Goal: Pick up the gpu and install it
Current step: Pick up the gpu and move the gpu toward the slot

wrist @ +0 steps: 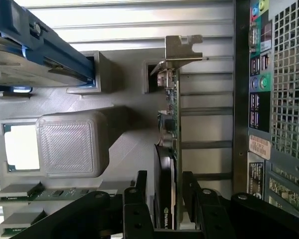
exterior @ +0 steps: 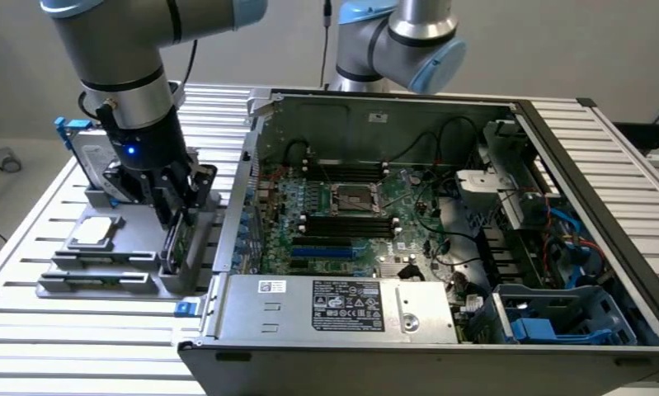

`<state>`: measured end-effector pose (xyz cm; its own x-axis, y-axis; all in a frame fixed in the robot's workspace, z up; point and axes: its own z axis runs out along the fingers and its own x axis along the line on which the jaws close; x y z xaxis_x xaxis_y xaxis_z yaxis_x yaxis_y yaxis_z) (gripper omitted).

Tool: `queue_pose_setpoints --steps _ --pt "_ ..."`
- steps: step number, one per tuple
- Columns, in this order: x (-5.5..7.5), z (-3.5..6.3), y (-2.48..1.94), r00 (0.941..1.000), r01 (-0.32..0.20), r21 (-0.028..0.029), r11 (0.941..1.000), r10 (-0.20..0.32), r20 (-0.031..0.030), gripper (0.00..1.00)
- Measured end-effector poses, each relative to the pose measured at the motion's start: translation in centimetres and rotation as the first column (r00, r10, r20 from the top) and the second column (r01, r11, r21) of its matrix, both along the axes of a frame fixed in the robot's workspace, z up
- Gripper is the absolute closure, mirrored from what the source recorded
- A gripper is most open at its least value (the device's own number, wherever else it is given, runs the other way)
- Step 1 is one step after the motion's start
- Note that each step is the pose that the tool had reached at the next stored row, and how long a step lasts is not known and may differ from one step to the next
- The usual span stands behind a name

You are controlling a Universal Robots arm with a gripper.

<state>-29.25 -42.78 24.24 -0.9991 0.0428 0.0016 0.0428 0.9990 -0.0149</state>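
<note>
Now: gpu edge-up in gray rack slot, tool wide astride it, nr PC case.

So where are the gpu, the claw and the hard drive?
gpu (wrist: pixel 176 114), wrist view, on the green board's edge.
claw (wrist: pixel 163 180), wrist view, midway between its fingertips.
hard drive (exterior: pixel 91 161), exterior view, on its silver face.

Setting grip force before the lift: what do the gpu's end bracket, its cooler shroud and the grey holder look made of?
gpu end bracket: bare sheet metal, dull silver, with stamped, bent edges.
cooler shroud: probably plastic, smooth black with a slight sheen.
grey holder: likely 3D-printed plastic, matte, with fine layer lines on its block.
</note>
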Motion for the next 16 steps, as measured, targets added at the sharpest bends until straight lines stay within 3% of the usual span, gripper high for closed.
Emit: queue_pose_setpoints --steps 7,13,16 --pt "0.01 -0.33 0.31 1.0 0.0 0.0061 1.0 0.0 -0.0036 0.58" --pt "0.0 -0.38 0.5 1.0 -0.002 0.0179 0.9998 0.002 -0.007 0.58" --pt "0.02 -0.41 0.5 0.9999 -0.012 0.0188 0.9997 0.012 -0.0076 0.58"
